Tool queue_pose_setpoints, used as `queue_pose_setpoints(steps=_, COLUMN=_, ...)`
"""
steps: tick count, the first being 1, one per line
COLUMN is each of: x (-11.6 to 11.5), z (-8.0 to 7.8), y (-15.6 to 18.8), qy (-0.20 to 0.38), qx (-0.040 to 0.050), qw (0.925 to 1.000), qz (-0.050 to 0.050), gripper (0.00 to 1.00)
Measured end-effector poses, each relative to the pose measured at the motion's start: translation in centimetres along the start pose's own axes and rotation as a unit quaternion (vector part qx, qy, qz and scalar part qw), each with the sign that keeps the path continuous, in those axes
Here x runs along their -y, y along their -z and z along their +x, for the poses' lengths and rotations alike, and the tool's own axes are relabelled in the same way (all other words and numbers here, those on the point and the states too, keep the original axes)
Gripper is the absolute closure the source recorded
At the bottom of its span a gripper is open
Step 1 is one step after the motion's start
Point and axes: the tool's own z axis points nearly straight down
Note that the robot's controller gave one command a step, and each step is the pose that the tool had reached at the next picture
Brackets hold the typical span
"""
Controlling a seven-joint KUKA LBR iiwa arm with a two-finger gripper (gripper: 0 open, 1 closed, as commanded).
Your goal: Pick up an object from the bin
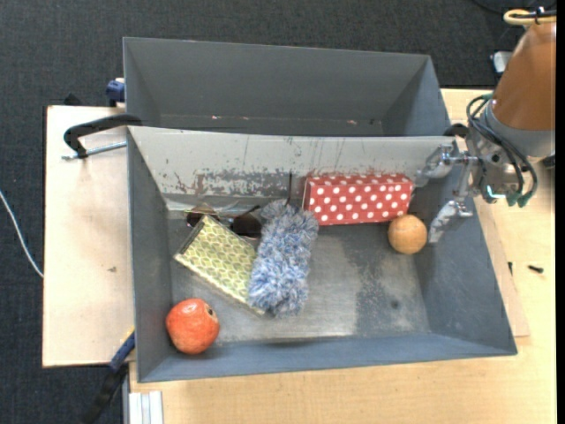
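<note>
My gripper (pixel 440 186) is at the bin's right side, above the right wall, with its two fingers spread apart and nothing between them; it is open. Just left of it a red box with white dots (pixel 357 198) lies against the back wall. A small tan ball (pixel 407 234) rests on the floor directly below and left of the lower fingertip (pixel 444 213), close to it but apart.
A fluffy blue-grey duster (pixel 282 259) lies in the middle, partly over a yellow-green patterned pad (pixel 217 257). A dark object (pixel 240 223) peeks out behind them. A red-orange ball (pixel 192 325) sits in the front left corner. The arm comes in over the right rim.
</note>
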Motion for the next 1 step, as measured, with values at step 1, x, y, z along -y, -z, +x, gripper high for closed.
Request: queue_pose_setpoints(steps=1, x=-0.06, z=-0.17, y=0.46, qy=0.001, qx=0.0042, qw=1.0000, qz=0.001, gripper=0.00)
